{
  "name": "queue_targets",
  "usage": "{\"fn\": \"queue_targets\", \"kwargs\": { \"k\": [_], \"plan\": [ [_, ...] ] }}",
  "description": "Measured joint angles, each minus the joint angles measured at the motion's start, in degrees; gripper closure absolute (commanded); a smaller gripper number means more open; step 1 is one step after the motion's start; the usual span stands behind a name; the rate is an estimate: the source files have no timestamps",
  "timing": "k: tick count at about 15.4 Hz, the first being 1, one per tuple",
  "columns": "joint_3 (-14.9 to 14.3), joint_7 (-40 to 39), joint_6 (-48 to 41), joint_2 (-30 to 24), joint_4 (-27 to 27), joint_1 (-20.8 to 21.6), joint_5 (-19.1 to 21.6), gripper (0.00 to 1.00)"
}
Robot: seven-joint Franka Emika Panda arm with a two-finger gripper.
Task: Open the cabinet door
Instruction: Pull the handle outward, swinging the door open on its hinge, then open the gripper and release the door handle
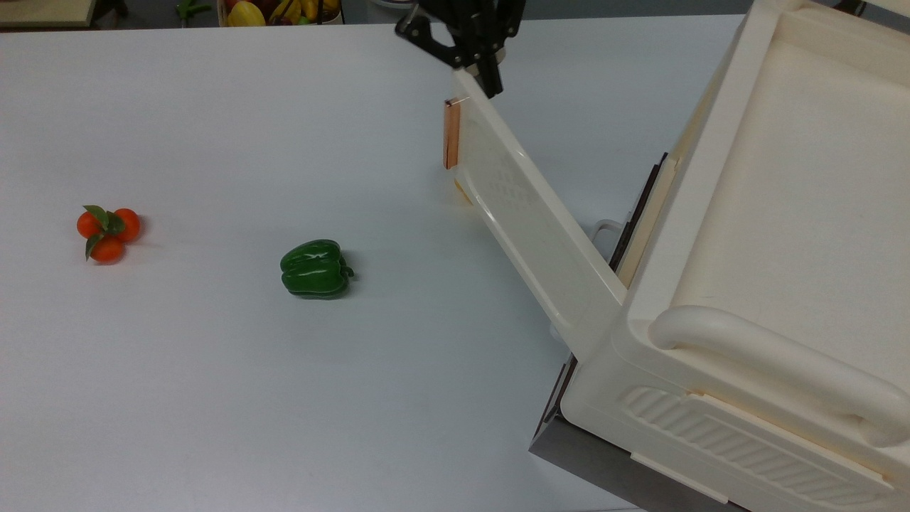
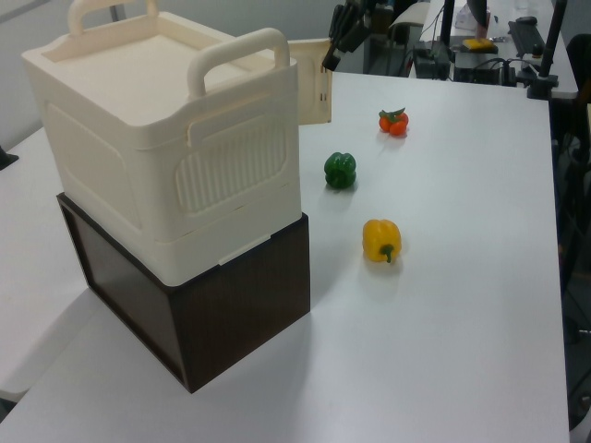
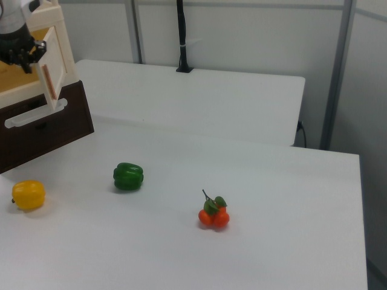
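The cream-white cabinet (image 1: pixel 718 135) stands on a dark base at the top view's right. Its cabinet door (image 1: pixel 533 220) is swung out over the table, hinged near the cabinet's front corner, with the copper strip handle (image 1: pixel 451 134) at its free end. My gripper (image 1: pixel 475 75) sits at the top of that free end, black fingers closed, at the door's edge. From the left view the gripper (image 2: pixel 330 61) touches the door (image 2: pixel 314 92) from above. The right view has the gripper (image 3: pixel 25 57) beside the door (image 3: pixel 55 60).
On the white table lie a green pepper (image 1: pixel 315 268) and a cluster of small oranges (image 1: pixel 106 231). A yellow pepper (image 2: pixel 381 240) lies near the door's free end, mostly behind it in the top view. A basket of fruit (image 1: pixel 281 11) sits at the far edge.
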Motion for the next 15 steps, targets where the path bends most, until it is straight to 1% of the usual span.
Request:
{"fn": "queue_targets", "kwargs": {
  "k": [3,8,11,12,13,14,15],
  "plan": [
    [-1.54,-0.01,4.0,0.86,-0.28,-0.19,-0.3,0.93],
    [-2.88,-0.01,11.19,2.75,-0.42,-0.59,-2.14,0.93],
    [-3.94,-0.13,14.31,3.48,-0.42,-0.65,-2.41,0.9],
    [-4.41,-0.19,14.87,3.5,-0.42,-0.71,-2.41,0.86],
    [-4.89,-0.22,15.31,3.49,-0.39,-0.83,-2.41,0.84],
    [-5.33,-0.22,15.34,3.41,-0.36,-0.87,-2.42,0.78],
    [-5.88,-0.22,15.34,3.24,-0.34,-0.94,-2.42,0.76]
  ]
}}
